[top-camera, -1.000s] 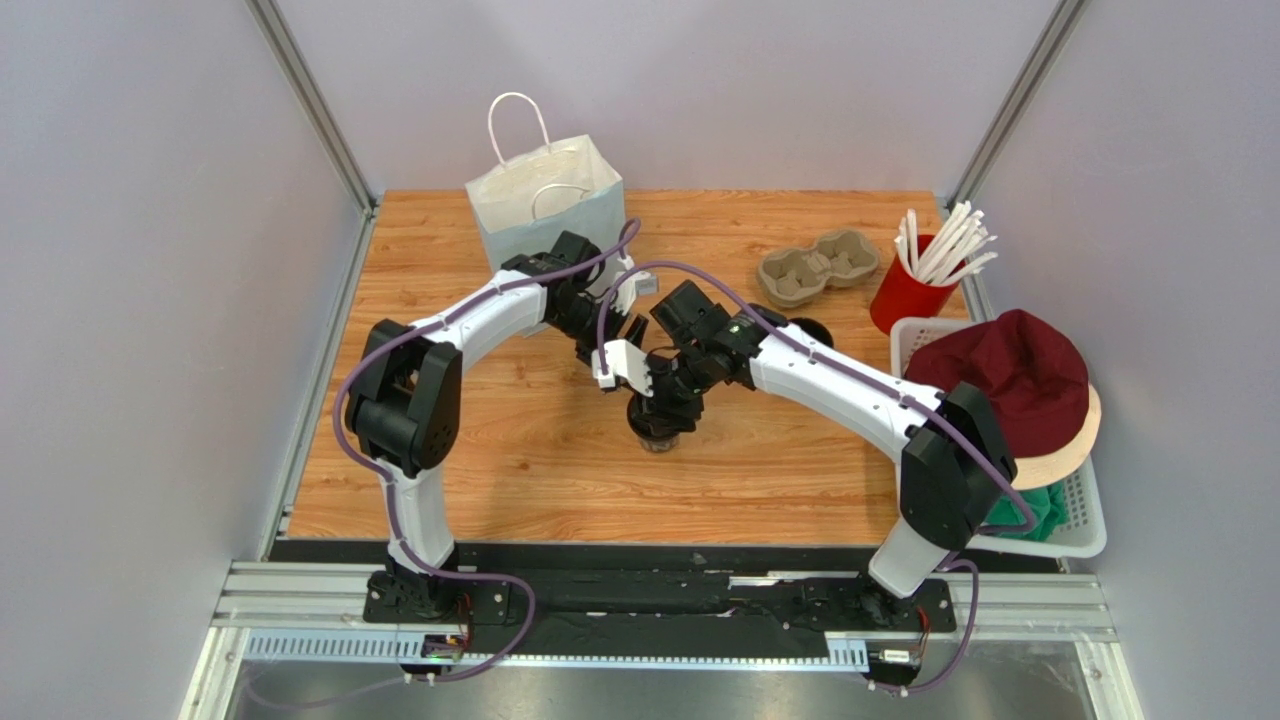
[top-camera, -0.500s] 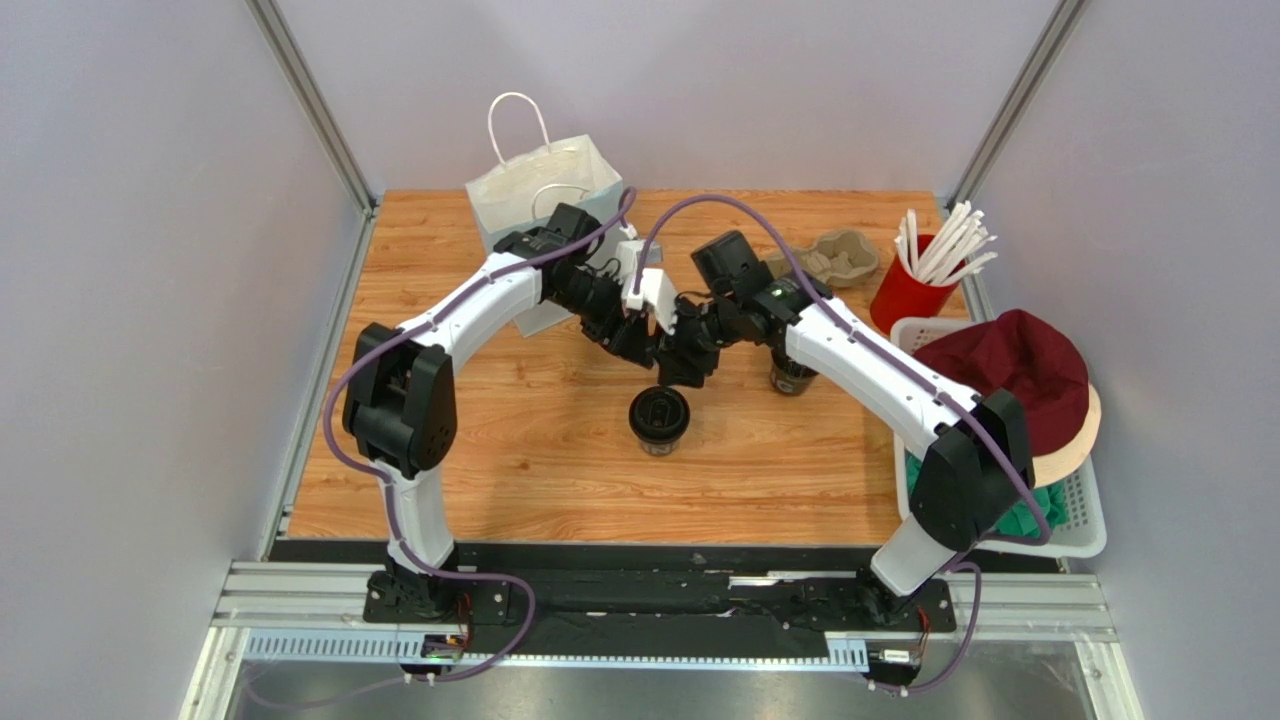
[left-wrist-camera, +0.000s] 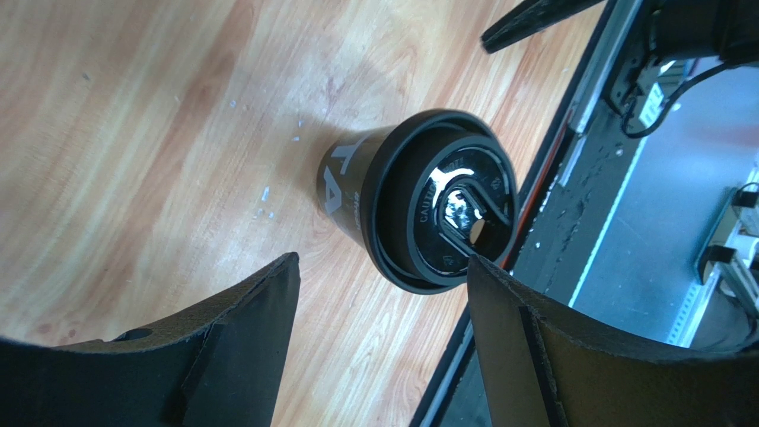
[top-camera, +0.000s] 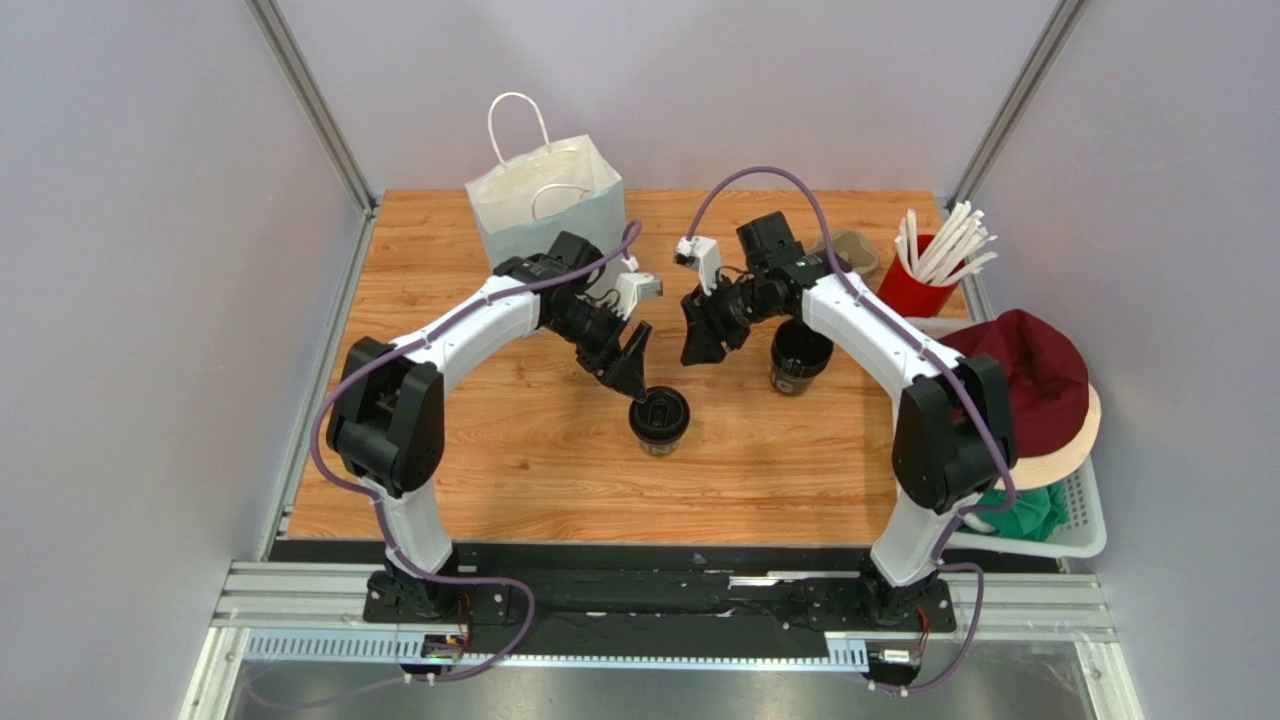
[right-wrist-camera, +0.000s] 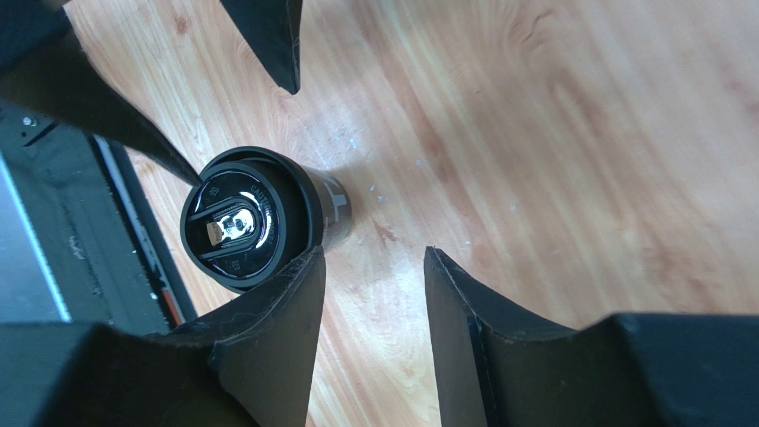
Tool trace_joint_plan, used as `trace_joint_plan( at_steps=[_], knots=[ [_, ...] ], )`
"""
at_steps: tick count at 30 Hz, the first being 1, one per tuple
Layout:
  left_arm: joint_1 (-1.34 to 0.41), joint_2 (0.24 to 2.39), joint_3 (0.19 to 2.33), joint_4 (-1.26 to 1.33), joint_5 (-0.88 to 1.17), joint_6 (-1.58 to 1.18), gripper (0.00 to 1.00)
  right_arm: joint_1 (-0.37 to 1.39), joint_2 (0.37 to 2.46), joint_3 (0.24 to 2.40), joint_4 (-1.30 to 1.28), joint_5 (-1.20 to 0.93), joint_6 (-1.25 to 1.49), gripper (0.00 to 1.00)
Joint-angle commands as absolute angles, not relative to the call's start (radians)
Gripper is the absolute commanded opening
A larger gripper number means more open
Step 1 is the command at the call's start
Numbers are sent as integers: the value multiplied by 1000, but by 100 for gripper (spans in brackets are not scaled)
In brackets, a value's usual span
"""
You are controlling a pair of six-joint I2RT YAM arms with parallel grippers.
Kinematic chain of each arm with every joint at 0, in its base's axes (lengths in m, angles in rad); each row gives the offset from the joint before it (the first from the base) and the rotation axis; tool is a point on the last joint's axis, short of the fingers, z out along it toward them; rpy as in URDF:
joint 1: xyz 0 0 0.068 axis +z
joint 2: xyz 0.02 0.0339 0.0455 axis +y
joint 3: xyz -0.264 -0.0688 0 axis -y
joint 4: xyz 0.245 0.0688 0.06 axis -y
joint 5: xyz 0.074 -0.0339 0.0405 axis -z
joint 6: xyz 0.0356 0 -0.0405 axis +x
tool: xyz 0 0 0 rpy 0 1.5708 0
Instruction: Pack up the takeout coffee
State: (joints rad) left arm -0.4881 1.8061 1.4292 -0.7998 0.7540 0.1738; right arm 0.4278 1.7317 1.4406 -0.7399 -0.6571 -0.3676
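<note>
Wood-grain worktop (top-camera: 496, 450), smooth and lightly scuffed, takeout coffee (top-camera: 658, 417), round black cup with glossy moulded lid, upright near worktop centre, left claw (top-camera: 634, 372) released, pads spread just above cup, right claw (top-camera: 696, 348) released, empty, near cup.

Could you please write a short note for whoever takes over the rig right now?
Left gripper: open, empty, poised just above the coffee cup.
Right gripper: open, empty, raised off to the cup's far right side.
Coffee cup: lidded, upright on the table near the middle. The paper bag stands at the far left.
Done: nothing is packed yet.
Left: grasp the cup, carry it to the bag and lower it in upright.
</note>
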Motion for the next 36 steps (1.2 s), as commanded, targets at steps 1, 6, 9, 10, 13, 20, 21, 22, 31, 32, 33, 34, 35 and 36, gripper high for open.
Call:
trace_joint_plan(
  at_steps=[1,6,9,10,13,20,21,22,31,32,33,34,35,36],
  knots=[
    [-511,1755,1401,-720,715,173,78,431,1785,1456,-710,-733,-305,49],
    [-535,1747,1384,-689,693,152,78,431,1828,1448,-718,-775,-301,48],
    [-545,1750,1384,-677,690,140,78,431,1835,1444,-721,-787,-307,48],
    [-546,1755,1385,-673,693,132,77,430,1836,1440,-722,-791,-305,47],
    [-557,1763,1388,-672,692,130,77,429,1845,1437,-729,-807,-307,47],
    [-572,1779,1373,-672,680,135,74,430,1873,1440,-749,-831,-314,45],
    [-571,1784,1371,-672,677,137,72,430,1876,1440,-750,-834,-314,45],
    [-572,1786,1365,-672,675,137,71,430,1878,1442,-756,-836,-316,45],
    [-574,1798,1350,-660,632,138,65,428,1885,1434,-770,-851,-327,43],
    [-574,1801,1351,-658,627,137,65,428,1884,1434,-773,-851,-328,43],
    [-575,1802,1351,-657,626,132,65,431,1885,1433,-772,-850,-330,43],
    [-575,1805,1351,-657,623,133,65,430,1884,1431,-776,-847,-331,43],
    [-577,1804,1351,-654,617,133,65,431,1884,1430,-776,-845,-333,43],
    [-577,1807,1353,-653,611,130,65,431,1882,1428,-775,-844,-336,43]
  ],
)
